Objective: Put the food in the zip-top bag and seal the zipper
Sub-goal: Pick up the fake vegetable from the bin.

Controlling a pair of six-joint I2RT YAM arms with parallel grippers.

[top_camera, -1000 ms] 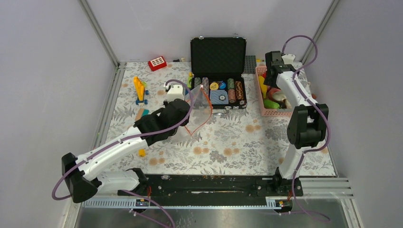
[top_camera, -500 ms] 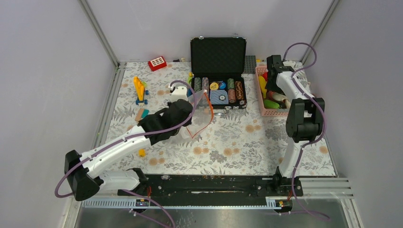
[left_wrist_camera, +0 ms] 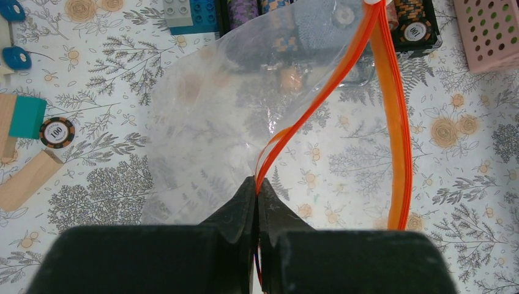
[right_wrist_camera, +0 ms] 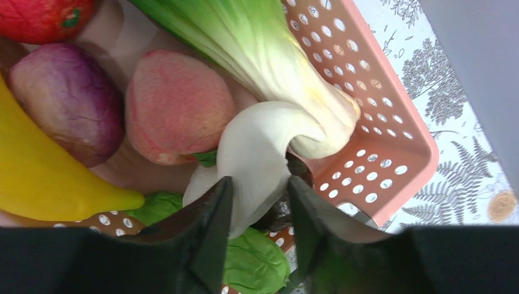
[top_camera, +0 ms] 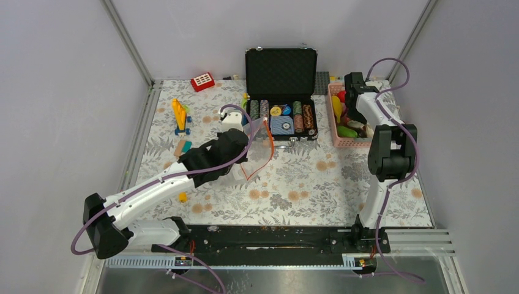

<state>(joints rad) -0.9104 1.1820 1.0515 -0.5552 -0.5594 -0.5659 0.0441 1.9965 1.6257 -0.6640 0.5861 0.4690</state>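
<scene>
Bare table (top_camera: 318, 184) lies open between the bag (left_wrist_camera: 232, 110) and the basket (right_wrist_camera: 392, 153). The bag's mouth gapes wide, with the chip case (top_camera: 281, 92) just behind it. In the basket, the right gripper (right_wrist_camera: 258, 184) straddles the white mushroom-like piece, crowded by the banana (right_wrist_camera: 43, 177), 1 pink fruit (right_wrist_camera: 177, 104) and the wall.

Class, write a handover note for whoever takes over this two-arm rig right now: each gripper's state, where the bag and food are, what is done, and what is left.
Left gripper: shut on the zipper, holding the bag above the table with its mouth gaping.
Right gripper: down in the basket, fingers either side of the white mushroom-like piece; a firm grip cannot be told.
Food: banana, purple ball and red fruit lie in the basket beside the cabbage.
Done: bag held open; no food in it.
Left: move each piece into the bag, then seal the zipper.
</scene>
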